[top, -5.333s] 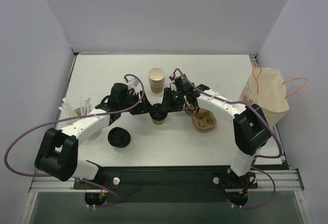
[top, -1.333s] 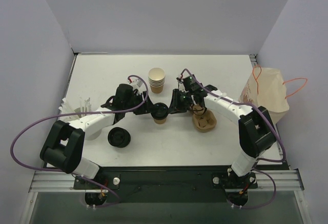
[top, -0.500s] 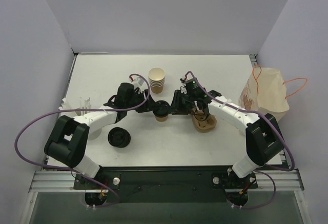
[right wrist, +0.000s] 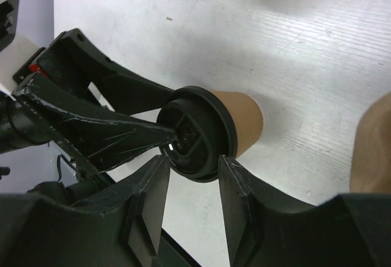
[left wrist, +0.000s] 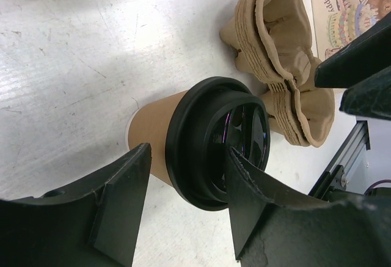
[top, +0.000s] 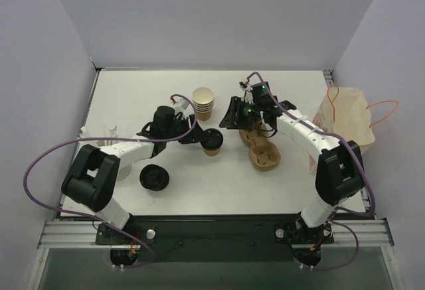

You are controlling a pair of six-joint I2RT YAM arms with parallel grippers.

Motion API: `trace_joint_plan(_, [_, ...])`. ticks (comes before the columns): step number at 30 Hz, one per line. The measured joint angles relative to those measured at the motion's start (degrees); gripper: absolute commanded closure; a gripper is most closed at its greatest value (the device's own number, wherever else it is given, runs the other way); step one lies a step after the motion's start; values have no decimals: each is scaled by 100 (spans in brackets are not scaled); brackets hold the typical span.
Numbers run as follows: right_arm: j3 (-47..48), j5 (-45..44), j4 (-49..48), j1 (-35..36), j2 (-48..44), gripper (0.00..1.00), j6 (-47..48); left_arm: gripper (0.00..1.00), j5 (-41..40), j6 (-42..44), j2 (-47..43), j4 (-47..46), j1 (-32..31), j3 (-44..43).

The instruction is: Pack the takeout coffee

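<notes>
Plastic in a round black disc (top: 154,178) is seen at the left front of the white table (top: 133,97); whether it is one spare lid or several stacked cannot be told from above. To its right, the left gripper (left wrist: 189,157) is closed about the small tapered tan kraft-paper cup (top: 211,148). The cup stands upright near the middle of the table and is capped by its round black plastic lid (left wrist: 215,145). The jaws are drawn in to the cup's width, with one finger laid against the paper wall and the other at the lid's rim. Behind the cup and apart from it, a stack of nested tan paper cups (top: 203,102) is placed. Further right, the right gripper (right wrist: 193,168) is held apart from the cup, its jaws partly parted and nothing caught between them. Just right of the cup, not touching it, the brown moulded-pulp cup carrier (top: 263,152) is laid flat. At the table's right edge, a beige paper bag with orange cord handles (top: 345,125) is stood.
</notes>
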State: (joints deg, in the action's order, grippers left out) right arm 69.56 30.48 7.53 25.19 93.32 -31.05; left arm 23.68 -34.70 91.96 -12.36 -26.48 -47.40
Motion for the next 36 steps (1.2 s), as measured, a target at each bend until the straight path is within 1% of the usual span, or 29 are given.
trace_joint_plan(3, [192, 345, -2, 0, 201, 58, 164, 41, 39, 0, 48, -33, 0, -28])
trace_joint_plan(6, [315, 555, -9, 2, 417, 58, 306, 41, 50, 0, 72, -35, -2, -50])
trace_joint_plan(9, [365, 651, 17, 2, 629, 62, 411, 41, 48, 2, 76, -31, -7, -61])
trace_joint_plan(10, [402, 669, 17, 2, 726, 65, 435, 41, 48, 4, 79, -31, -9, -63])
trace_joint_plan(12, [444, 678, -4, 2, 909, 69, 466, 41, 42, 4, 79, -31, -11, -63])
trace_joint_plan(13, [444, 669, 2, 2, 997, 73, 481, 41, 39, 7, 79, -31, -11, -63])
trace_joint_plan(16, [407, 728, -85, -7, 1128, 78, 485, 42, -9, 17, 81, -35, -15, -63])
trace_joint_plan(22, [-37, 597, -579, 17, 874, 81, 481, 43, -96, 17, 76, -90, -33, -42])
trace_joint_plan(26, [-149, 498, -713, 44, 793, 80, 452, 44, -146, 4, 48, -140, -44, -2])
trace_joint_plan(30, [-162, 450, -723, 66, 761, 75, 411, 41, -177, -11, 37, -120, -44, -11])
trace_joint_plan(32, [-162, 420, -704, 72, 737, 70, 382, 38, -195, -2, 35, 4, -44, -81])
trace_joint_plan(33, [-162, 400, -678, 74, 717, 65, 348, 37, -205, 4, 35, 120, -44, -149])
trace_joint_plan(36, [-136, 308, -485, 79, 715, 61, 275, 32, -245, 85, 37, 616, -42, -409])
